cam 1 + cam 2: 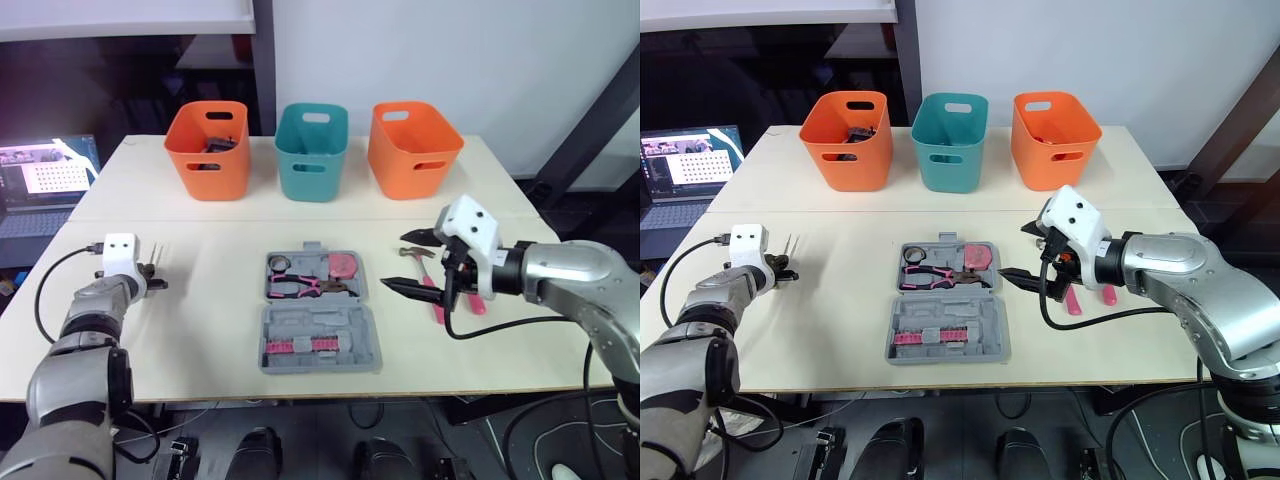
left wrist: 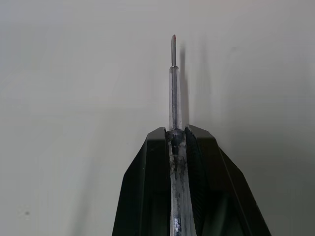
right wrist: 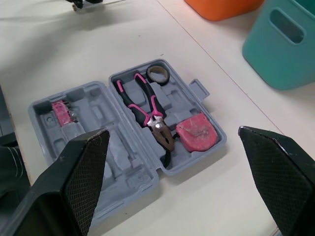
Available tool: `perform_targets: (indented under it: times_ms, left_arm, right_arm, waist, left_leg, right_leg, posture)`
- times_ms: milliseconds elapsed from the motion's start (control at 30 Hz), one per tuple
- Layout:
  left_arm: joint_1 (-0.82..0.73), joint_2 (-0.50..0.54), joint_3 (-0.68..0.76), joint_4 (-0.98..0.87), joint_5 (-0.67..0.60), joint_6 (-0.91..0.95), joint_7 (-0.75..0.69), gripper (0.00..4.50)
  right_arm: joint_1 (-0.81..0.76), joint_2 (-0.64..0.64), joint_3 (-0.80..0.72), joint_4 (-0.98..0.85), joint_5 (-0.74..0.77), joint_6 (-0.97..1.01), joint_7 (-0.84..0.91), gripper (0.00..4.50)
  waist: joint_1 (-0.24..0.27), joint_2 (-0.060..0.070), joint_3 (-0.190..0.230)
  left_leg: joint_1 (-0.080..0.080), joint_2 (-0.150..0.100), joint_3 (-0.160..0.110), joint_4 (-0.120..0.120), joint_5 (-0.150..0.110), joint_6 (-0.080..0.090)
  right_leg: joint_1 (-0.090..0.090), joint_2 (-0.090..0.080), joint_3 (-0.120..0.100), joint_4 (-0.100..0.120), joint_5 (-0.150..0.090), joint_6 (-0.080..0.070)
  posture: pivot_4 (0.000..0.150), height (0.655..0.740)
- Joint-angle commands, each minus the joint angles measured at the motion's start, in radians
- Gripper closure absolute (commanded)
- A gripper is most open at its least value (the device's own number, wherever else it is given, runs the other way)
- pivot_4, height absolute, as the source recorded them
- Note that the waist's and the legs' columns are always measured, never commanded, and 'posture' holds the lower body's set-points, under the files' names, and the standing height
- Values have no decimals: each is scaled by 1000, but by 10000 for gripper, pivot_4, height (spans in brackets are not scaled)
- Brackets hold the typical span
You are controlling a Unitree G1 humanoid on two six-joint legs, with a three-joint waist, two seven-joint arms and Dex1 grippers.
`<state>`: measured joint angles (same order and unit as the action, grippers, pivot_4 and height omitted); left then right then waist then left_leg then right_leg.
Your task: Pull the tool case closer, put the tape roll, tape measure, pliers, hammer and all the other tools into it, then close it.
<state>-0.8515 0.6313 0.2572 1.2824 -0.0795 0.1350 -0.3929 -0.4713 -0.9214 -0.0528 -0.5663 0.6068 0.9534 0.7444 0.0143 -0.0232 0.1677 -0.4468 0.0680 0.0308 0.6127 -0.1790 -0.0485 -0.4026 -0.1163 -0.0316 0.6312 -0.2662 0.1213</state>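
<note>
**Spotter:** Where's the case, and what's in it so far?

**Operator:** The tool case (image 1: 320, 322) lies open in the middle of the worktop (image 1: 200, 330), toward my edge, so I judge the pulling is done. Its far half carries the tape roll (image 1: 279, 264), the pliers (image 1: 300, 286) and the tape measure (image 1: 344, 266), each in its own moulded recess. A pink bit holder (image 1: 300, 346) sits in the near half.

**Spotter:** And your hands?

**Operator:** My left hand (image 1: 150, 275), well out to the left of the case, is clamped on a thin screwdriver (image 2: 173, 88) with a clear handle. The shaft runs straight out along the fingers, which I'd say suits laying it lengthwise into a slot. My right hand (image 1: 412, 262) hangs just right of the case, spread wide and holding nothing. It is beside the hammer (image 1: 1072, 302), which lies on the worktop with its head away from me and its pink handle toward me. A second pink-handled tool (image 1: 1108, 295) lies just beside the hammer, and I can't tell what it is.

**Spotter:** Why spread so wide?

**Operator:** My guess is that it lets the fingers straddle the hammer's handle from above without nudging its neighbour.

**Spotter:** Any worry?

**Operator:** Seating, mostly: the lid won't shut unless every tool lies flat in its recess, and I can't make out which recess is the hammer's
</note>
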Motion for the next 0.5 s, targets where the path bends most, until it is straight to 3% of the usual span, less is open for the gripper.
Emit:
perform_targets:
  times_ms: [33,200,400,500]
  left_arm:
    - [11,24,-53,-107,20,7,-128,44816]
    - [178,65,-188,-470,16,132,-458,44816]
    - [306,127,-276,-858,-47,380,-680,44816]
    - [344,180,-361,-967,-15,404,-765,44816]
  right_arm:
    - [-1,-6,-10,-10,-4,-13,3,0]
    - [-6,3,20,-4,-4,-17,18,0]
    - [-18,15,33,-2,4,-16,24,0]
    - [-3,24,36,-16,6,-9,17,0]
  waist:
    - [-1,0,0]
    - [-8,0,0]
    - [-8,0,0]
    - [-3,0,0]
  left_leg:
    - [0,0,0,0,0,0]
    - [0,0,0,-1,0,0]
    - [0,0,0,0,0,0]
    - [0,0,0,0,0,0]
  right_leg:
    - [0,0,0,0,0,0]
    - [-1,0,0,0,0,0]
    - [-1,0,1,0,-2,-4]
    - [-1,0,1,0,-2,-4]
  posture:
    - [1500,7400]
    - [1500,7400]
    - [1500,7400]
    - [1500,7400]
